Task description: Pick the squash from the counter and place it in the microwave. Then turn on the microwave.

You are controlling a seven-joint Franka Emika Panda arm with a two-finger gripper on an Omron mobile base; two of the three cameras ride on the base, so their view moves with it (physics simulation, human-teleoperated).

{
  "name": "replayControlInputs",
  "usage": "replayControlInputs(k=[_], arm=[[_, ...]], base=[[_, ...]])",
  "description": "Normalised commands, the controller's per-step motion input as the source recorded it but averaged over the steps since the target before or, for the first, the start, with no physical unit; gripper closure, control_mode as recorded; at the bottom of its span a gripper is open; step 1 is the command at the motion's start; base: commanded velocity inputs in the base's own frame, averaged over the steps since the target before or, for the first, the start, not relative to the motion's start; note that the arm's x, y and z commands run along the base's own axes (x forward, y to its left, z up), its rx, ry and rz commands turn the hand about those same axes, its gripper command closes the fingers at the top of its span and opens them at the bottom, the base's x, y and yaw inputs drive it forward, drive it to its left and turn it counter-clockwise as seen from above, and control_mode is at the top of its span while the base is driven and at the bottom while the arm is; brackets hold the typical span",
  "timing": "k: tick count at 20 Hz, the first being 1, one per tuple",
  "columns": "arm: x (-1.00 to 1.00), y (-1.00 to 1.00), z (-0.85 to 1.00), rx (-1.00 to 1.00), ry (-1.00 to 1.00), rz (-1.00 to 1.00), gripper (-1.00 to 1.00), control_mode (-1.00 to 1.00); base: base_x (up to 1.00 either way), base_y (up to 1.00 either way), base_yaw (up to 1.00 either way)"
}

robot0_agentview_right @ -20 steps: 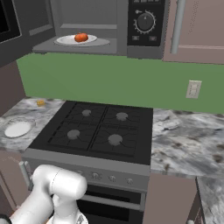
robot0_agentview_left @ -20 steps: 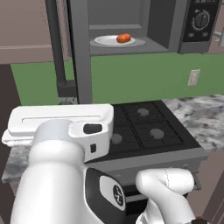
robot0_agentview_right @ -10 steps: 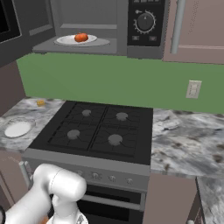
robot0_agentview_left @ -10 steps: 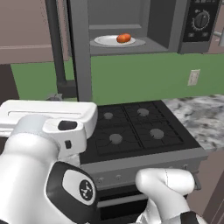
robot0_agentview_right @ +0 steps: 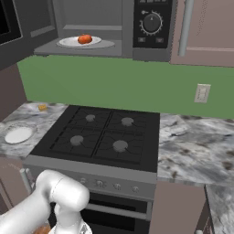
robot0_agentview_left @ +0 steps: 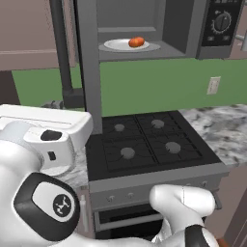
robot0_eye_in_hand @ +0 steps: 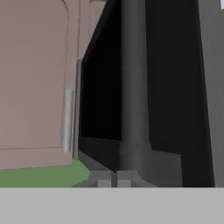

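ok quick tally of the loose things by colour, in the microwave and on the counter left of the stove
orange-red: 1, the squash on the white plate in the open microwave
white: 2, that plate and another plate on the counter
yellow-orange: 1, a tiny cube
total: 4

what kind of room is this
A home kitchen, by the look of it, though rendered rather than real: a black four-burner stove set into a marbled stone counter, with an open microwave above holding a squash on a plate.
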Motion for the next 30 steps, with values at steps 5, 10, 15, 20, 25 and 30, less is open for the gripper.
replayControlInputs(k=[5,10,15,20,25,30], arm=[[0.16,0.14,-0.02,0.00,0.00,-0.11,1.00,-1.00],[0.14,0.08,0.00,0.00,0.00,-0.12,1.00,-1.00],[0.10,0.00,0.00,0.00,0.01,-0.12,1.00,-1.00],[0.13,0.00,0.00,0.00,0.00,-0.11,1.00,-1.00],[0.17,0.00,0.00,0.00,0.00,-0.11,1.00,-1.00],[0.19,0.00,0.00,0.00,0.00,-0.09,1.00,-1.00]], base=[[0.00,0.00,0.00],[0.00,0.00,0.00],[0.00,0.00,0.00],[0.00,0.00,0.00],[0.00,0.00,0.00],[0.00,0.00,0.00]])
